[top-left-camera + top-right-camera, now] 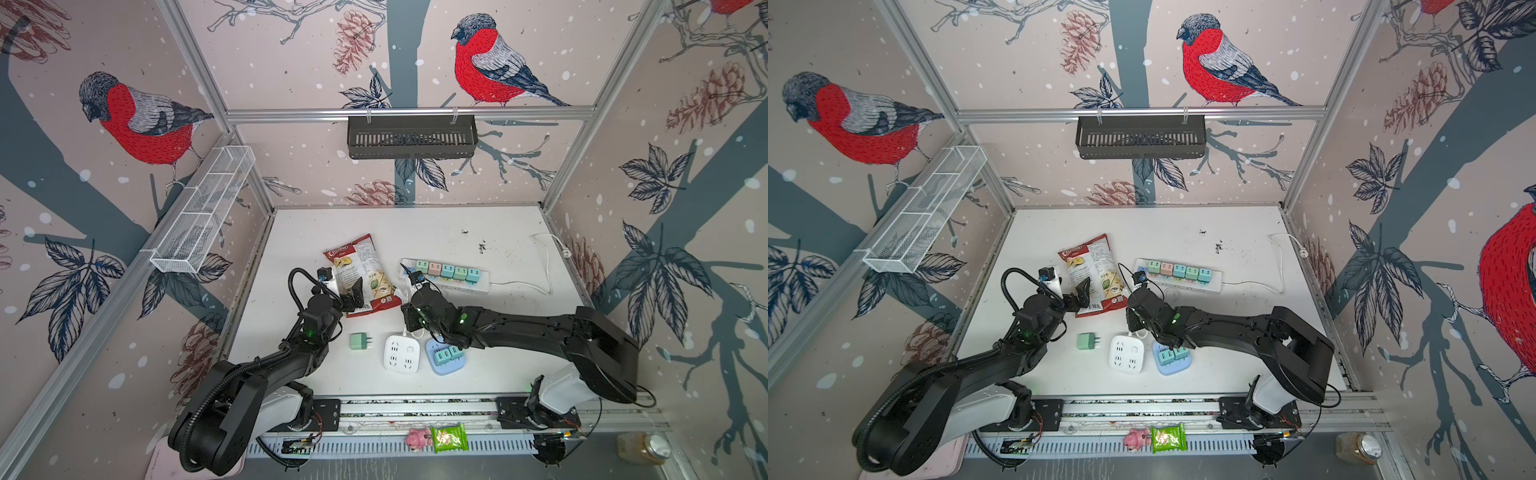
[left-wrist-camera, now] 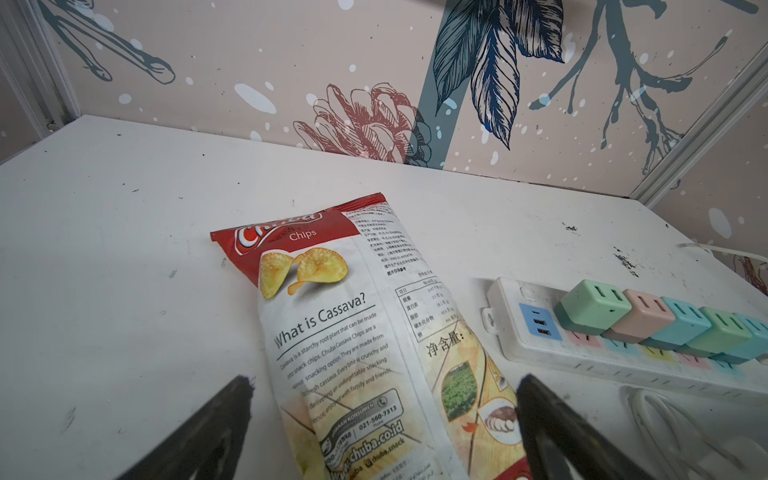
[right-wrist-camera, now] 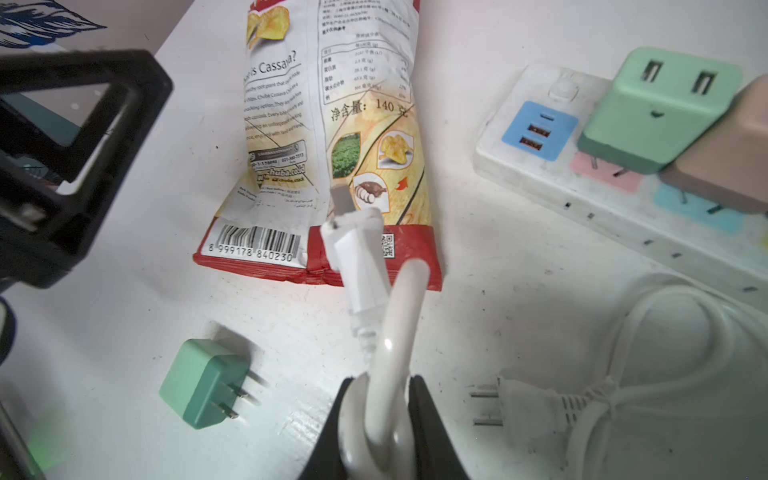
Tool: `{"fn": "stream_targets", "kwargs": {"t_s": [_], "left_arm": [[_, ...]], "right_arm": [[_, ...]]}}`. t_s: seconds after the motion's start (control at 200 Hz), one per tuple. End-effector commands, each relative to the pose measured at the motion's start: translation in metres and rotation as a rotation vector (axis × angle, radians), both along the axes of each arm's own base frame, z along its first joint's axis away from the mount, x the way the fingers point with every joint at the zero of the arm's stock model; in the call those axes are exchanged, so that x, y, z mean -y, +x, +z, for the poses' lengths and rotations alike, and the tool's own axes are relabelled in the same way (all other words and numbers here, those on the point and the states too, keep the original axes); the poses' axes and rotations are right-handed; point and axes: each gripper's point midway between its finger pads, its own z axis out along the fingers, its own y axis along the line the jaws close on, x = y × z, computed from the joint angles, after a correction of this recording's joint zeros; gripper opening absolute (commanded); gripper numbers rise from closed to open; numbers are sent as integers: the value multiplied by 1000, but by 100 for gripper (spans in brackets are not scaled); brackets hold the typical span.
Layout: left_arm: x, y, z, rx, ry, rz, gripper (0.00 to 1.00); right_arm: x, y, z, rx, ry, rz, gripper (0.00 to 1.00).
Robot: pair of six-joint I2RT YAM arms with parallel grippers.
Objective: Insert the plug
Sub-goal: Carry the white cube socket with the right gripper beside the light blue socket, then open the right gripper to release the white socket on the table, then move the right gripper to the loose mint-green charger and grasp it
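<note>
1. The right gripper [image 3: 380, 388] is closed tight on a loop of the white cable [image 3: 401, 307] and does not touch the plug body itself.
2. The plug [image 3: 357, 257] is white and oblong, with a grey blade at its tip. It sticks out just ahead of the fingertips, over the red edge of the bag [image 3: 332, 104].
3. The strip [image 3: 536, 166] lies further ahead and to one side, apart from the plug.
4. The left gripper [image 2: 384, 382] is wide open and holds nothing — the bag lies under its spread jaws.

Black jointed arms [image 1: 519, 328], white base housings [image 1: 282, 409], ribbed black cable hose [image 1: 292, 286], green lights [image 1: 462, 319], triangular-framed left claw [image 2: 384, 386].
</note>
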Motion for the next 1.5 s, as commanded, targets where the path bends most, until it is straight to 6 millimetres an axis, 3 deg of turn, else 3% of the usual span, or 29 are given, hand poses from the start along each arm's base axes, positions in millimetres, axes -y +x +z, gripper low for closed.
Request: {"fn": "stream_targets", "kwargs": {"t_s": [0.0, 0.315, 0.415, 0.55, 0.645, 0.796, 0.941, 1.016, 1.146, 1.301, 1.496], "left_arm": [[-2, 5, 12, 41, -18, 17, 99], [-1, 4, 10, 34, -17, 11, 98], [-1, 4, 11, 38, -17, 10, 98], [-1, 4, 11, 38, -18, 11, 98], [-2, 4, 12, 40, -17, 15, 98], [-9, -3, 16, 67, -37, 41, 98], [-25, -19, 23, 124, -72, 92, 98], [-35, -28, 27, 148, -89, 129, 98], [-51, -38, 27, 154, -117, 199, 98], [-85, -46, 22, 139, -181, 385, 98], [-103, -47, 16, 118, -229, 463, 98]], "right_arm": [[2, 12, -1, 12, 19, -45, 2], [-6, 16, -38, -27, -46, -29, 11], [-2, 18, -38, -16, -56, -51, 26], [-2, 20, -27, 19, -59, -60, 54], [0, 22, -18, 51, -90, -82, 67], [3, 21, 8, 115, -120, -119, 71], [-5, 1, 39, 193, -126, -134, 73], [-21, -13, 42, 197, -115, -113, 73], [-62, -41, 28, 178, -136, -23, 73], [-102, -55, 6, 142, -156, 62, 73], [-136, -67, -10, 148, -143, 236, 73]]}}
